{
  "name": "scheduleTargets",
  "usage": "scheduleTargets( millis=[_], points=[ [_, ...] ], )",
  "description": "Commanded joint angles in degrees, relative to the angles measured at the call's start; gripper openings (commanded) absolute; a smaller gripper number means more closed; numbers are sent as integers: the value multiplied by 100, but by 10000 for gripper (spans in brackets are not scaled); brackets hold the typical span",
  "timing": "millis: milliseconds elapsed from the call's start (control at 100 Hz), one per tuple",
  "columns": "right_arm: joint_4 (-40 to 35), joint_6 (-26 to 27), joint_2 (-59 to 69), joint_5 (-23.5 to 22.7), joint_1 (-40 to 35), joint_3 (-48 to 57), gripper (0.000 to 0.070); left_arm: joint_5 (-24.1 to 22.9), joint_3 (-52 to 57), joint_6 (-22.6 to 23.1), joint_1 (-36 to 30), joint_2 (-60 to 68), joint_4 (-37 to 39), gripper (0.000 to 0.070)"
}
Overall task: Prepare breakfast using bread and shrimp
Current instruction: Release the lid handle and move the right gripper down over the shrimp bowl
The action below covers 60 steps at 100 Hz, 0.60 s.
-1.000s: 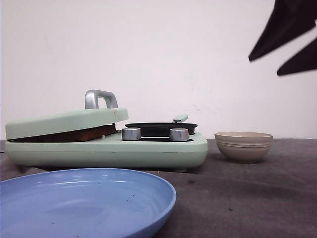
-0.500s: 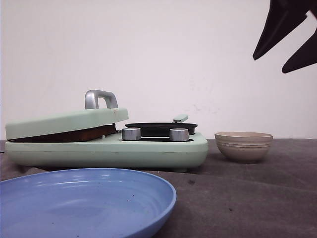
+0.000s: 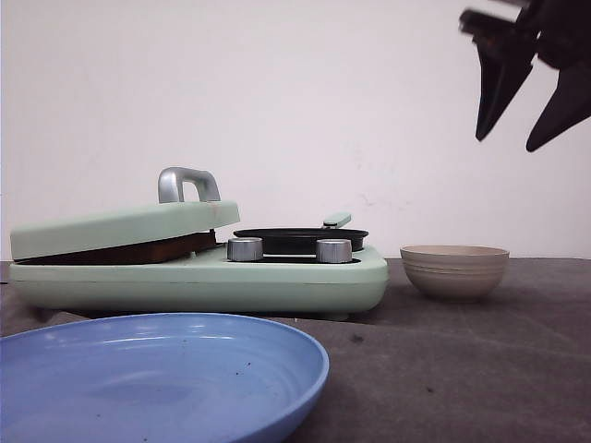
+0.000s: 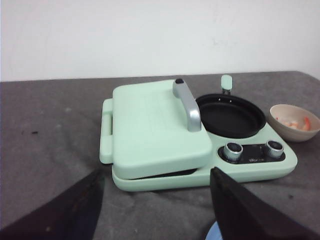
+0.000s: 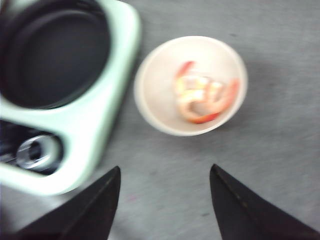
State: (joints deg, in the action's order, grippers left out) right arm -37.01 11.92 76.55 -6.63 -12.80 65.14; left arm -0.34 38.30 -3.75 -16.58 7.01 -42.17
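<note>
Pink-red shrimp point(image 5: 205, 97) point(image 4: 295, 122) lie in a small beige bowl point(image 3: 454, 272) point(image 5: 150, 95) right of the mint-green breakfast maker point(image 3: 277, 281). My right gripper point(image 3: 506, 143) point(image 5: 165, 167) hangs open high above the bowl, fingers pointing down and empty. My left gripper point(image 4: 157, 171) is open and empty, in front of the maker's shut lid point(image 4: 150, 125). The bread is hidden. A thin brown strip point(image 3: 120, 249) shows in the gap under the lid, and I cannot tell what it is.
The maker has a silver lid handle point(image 3: 185, 183), a round black pan point(image 3: 300, 238) point(image 4: 231, 115) and two silver knobs point(image 3: 245, 249). A large blue plate point(image 3: 157, 369) lies at the front left. Grey cloth covers the table point(image 3: 462, 369).
My right gripper has swung from pointing leftwards to pointing down and has dropped a little, staying open above the bowl. Nothing else has moved.
</note>
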Motion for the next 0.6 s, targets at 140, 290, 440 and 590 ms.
scheduleTargets(
  millis=[140,290,440,590],
  points=[
    [-258,-420,1010,0,313,881,342,-39,13,74,-15,-11,61,348],
    [-267,-470,1624,-2,525,1342,342,-39,13,72,-15,-11,61,348],
    [-284,-549,2232,-149,682,1714,342,-37,13,72,-15,-11,59,349],
    [-227,-645,2706,-210,793,1915,342,-37,13,68,-15,-11,37,349]
  ],
)
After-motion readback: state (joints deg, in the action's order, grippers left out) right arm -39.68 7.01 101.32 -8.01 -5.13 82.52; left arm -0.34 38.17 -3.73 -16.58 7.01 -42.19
